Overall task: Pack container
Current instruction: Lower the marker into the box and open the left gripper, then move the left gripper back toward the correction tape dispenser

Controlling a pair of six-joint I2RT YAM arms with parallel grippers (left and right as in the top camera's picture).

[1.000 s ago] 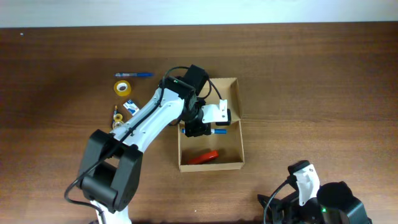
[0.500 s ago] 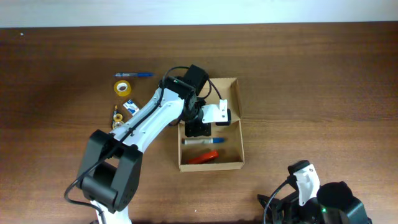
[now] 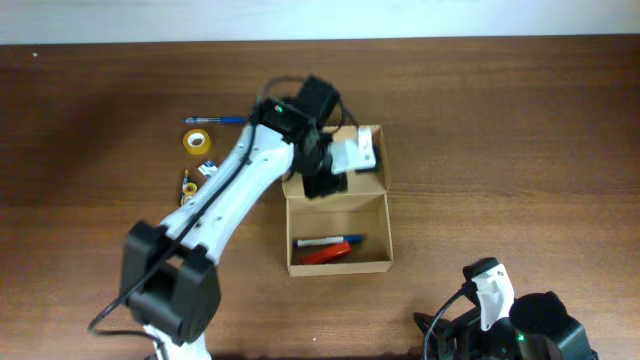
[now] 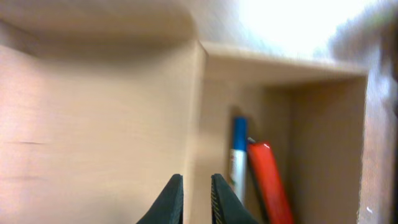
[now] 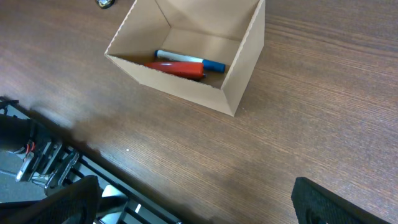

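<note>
dark brown wooden surface carrying, near its centre, the plain brown rectangular cardboard box, lid open. step judged: fetching another loose item; the white left arm should rise clear of the box wall before swinging left. left hand points down over the box's far part, fingertips nearly together, empty. right hand, spread wide, sits low at front right. loose: yellow tape roll, blue pen. packed: red marker, blue-capped white pen.

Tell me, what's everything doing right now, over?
Left tool nearly shut, empty, at the container. Right tool open, aside. Blue-capped white pen and red marker inside. Tape roll outside, nothing blocking.
</note>
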